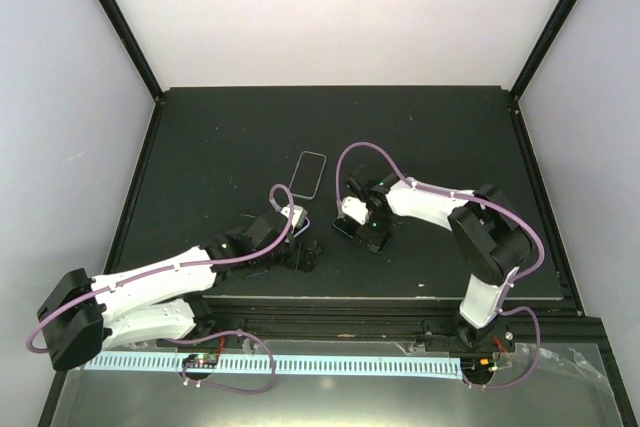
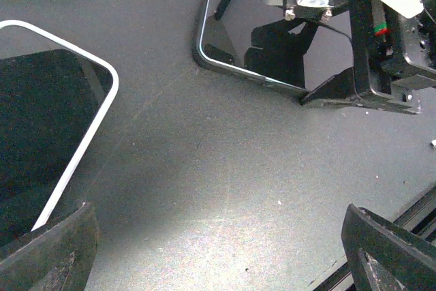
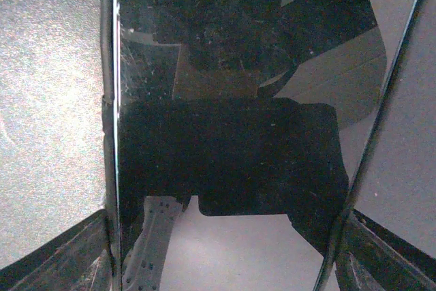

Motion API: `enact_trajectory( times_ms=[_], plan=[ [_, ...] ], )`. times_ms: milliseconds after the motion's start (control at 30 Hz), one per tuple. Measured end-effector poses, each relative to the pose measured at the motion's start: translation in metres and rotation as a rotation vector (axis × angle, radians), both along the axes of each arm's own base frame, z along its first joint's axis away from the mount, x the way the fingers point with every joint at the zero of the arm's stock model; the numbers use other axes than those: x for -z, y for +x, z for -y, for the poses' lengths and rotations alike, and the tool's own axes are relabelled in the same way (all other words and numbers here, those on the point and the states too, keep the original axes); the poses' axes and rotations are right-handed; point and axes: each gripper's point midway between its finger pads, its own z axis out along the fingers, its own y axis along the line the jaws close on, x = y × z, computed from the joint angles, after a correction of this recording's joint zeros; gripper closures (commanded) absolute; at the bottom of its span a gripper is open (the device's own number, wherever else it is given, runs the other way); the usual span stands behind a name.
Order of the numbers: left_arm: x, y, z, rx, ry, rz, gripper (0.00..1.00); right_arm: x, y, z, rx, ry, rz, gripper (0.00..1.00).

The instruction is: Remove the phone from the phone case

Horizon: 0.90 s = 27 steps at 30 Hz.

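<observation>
Right pincer [image 1: 363,234] astride phone [image 3: 231,66], black table [image 1: 220,137]

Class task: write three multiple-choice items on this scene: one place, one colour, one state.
1. The phone lies: A under the right gripper; B beside the arm bases; C at the far left corner.
2. The cables are: A green; B purple; C orange.
3. The left gripper is: A shut on the phone; B shut on a cable; C open, empty.
Answers: 1 A, it straddles the phone; 2 B, purple loops seen from above; 3 C, jaws apart over bare table.
</observation>
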Motion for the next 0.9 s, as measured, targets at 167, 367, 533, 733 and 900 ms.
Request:
enact_trajectory(
  times_ms=[167,367,533,733,900],
  plan=[
    [0.006,0.000,-0.003,-0.012,0.022,-0.013,0.01,-0.004,0.000,0.003,0.011,0.019,0.013,0.29],
    [0.011,0.001,-0.007,-0.026,0.046,-0.023,0.01,-0.032,0.000,0.009,0.038,0.096,0.052,0.35],
    [0.008,0.008,-0.004,-0.041,0.013,-0.040,0.04,-0.066,0.001,0.005,0.043,0.212,0.122,0.39],
    [-0.011,0.030,0.014,-0.081,-0.131,-0.072,0.10,-0.077,-0.001,0.015,0.084,0.307,0.140,0.44],
    [-0.028,0.052,0.026,-0.155,-0.284,-0.081,0.19,-0.085,-0.003,0.015,0.096,0.375,0.160,0.45]
  ],
)
